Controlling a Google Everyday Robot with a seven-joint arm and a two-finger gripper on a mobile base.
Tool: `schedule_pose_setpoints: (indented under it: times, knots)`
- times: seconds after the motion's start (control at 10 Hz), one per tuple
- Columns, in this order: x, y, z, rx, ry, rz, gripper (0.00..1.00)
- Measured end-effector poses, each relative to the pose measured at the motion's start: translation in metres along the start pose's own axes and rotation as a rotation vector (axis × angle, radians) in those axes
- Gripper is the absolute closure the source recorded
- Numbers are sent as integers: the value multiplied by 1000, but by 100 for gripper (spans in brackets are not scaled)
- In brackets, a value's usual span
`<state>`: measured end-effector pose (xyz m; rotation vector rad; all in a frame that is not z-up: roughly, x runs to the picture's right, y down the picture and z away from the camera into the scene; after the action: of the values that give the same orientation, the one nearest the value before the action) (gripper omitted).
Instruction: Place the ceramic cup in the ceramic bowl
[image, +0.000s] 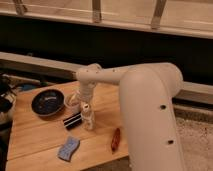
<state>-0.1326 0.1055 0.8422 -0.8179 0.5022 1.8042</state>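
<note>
The ceramic bowl, dark blue-black with a paler speckled centre, sits at the left of the wooden table. The small white ceramic cup stands on the table just right of the bowl, partly hidden. My gripper hangs down from the white arm and is right at the cup, over its right side. I cannot see whether it touches or holds the cup.
A slim white bottle with a cap stands just in front of the gripper. A black flat object lies next to it. A blue sponge and a red object lie near the front edge.
</note>
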Motion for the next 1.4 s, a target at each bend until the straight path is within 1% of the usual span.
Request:
schedule_pose_setpoints:
  times: [0.2,0.3,0.4,0.5,0.6,0.7,0.8,1.1,1.2,1.4]
  knots:
    - [4,4,-7,6,10,-14,65]
    - [6,7,-3,11,16,-22,77]
    - [3,5,4,14,14,-11,87]
    - [2,2,10,15,14,-7,95]
    - [1,1,11,14,11,-7,100]
    - [0,2,9,11,10,-8,100]
    - [2,6,2,16,12,-16,100]
    - [6,14,-34,19,10,-16,100]
    - [6,15,-37,20,9,-16,100]
    - [5,19,-37,20,11,-26,100]
